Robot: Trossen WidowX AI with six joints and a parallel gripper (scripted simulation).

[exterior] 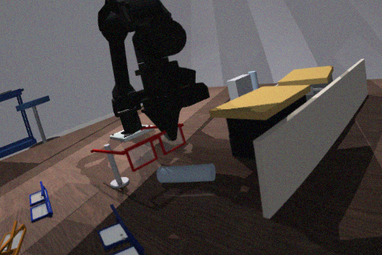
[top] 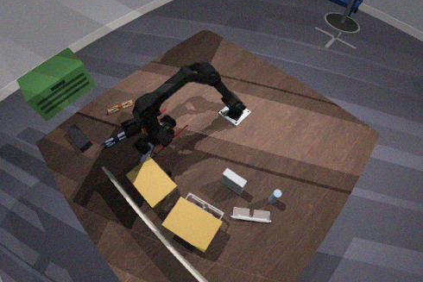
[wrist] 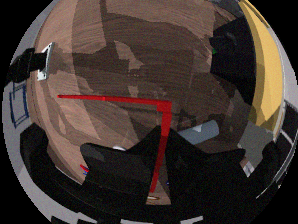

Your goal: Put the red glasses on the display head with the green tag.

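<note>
The red glasses [exterior: 145, 154] [wrist: 113, 99] hang in the air a little above the wooden table [top: 293, 137] [exterior: 70, 167]. My gripper [exterior: 171, 136] [wrist: 161, 129] is shut on their front frame near one lens. In the top view only thin red bits of the glasses [top: 182, 128] show beside the black arm [top: 173, 90]. In the wrist view one temple runs left and the frame runs down between my fingers. I cannot make out a display head or a green tag with certainty. Two yellow-topped dark blocks [top: 151, 182] [top: 192, 223] [exterior: 261, 101] stand to one side of the gripper.
A pale cylinder [exterior: 186, 172] lies on the table under the glasses, beside a small white post [exterior: 114, 167]. A long white board [exterior: 312, 136] [top: 147, 223] leans by the yellow blocks. Blue glasses [exterior: 39, 203] [top: 114, 139], orange glasses [top: 120, 107], a white box [top: 234, 180] and a green crate [top: 56, 83] lie around.
</note>
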